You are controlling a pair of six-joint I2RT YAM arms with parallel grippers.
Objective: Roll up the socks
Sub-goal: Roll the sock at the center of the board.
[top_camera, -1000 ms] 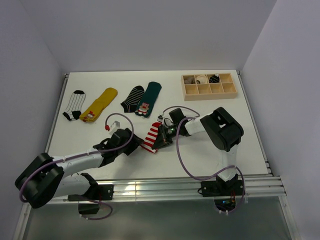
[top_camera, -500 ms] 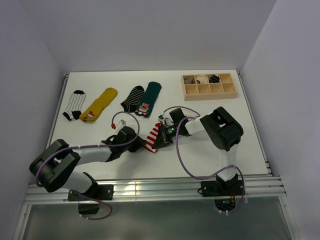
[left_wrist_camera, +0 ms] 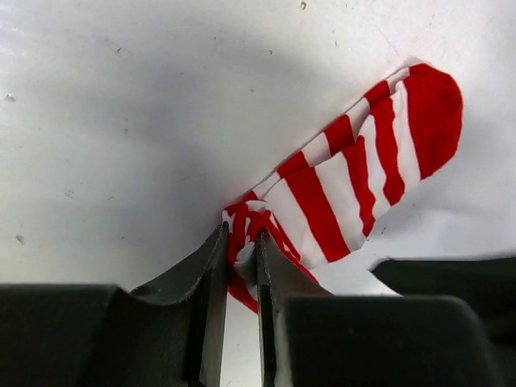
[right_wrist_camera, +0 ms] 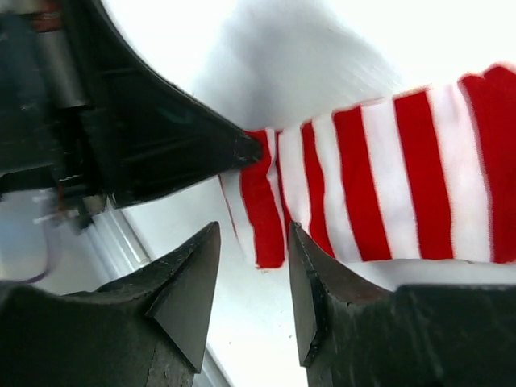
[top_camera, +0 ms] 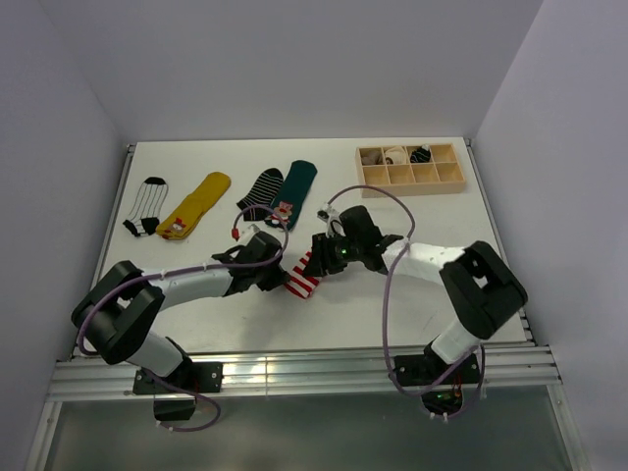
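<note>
Your left gripper (left_wrist_camera: 242, 235) is pinched narrow on the bunched end of the red-and-white striped sock (left_wrist_camera: 355, 169), which lies flat on the table (left_wrist_camera: 121, 121). Your right gripper (right_wrist_camera: 252, 230) stands parted over that same end, gripping nothing.

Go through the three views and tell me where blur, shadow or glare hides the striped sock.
Top external: even light, mild glare on the front rail, the striped sock partly covered by the arms. Left wrist: sock sharp, left fingers dark and soft, a broad shadow across the table. Right wrist: stripes slightly blurred, left gripper out of focus, table washed out white.
</note>
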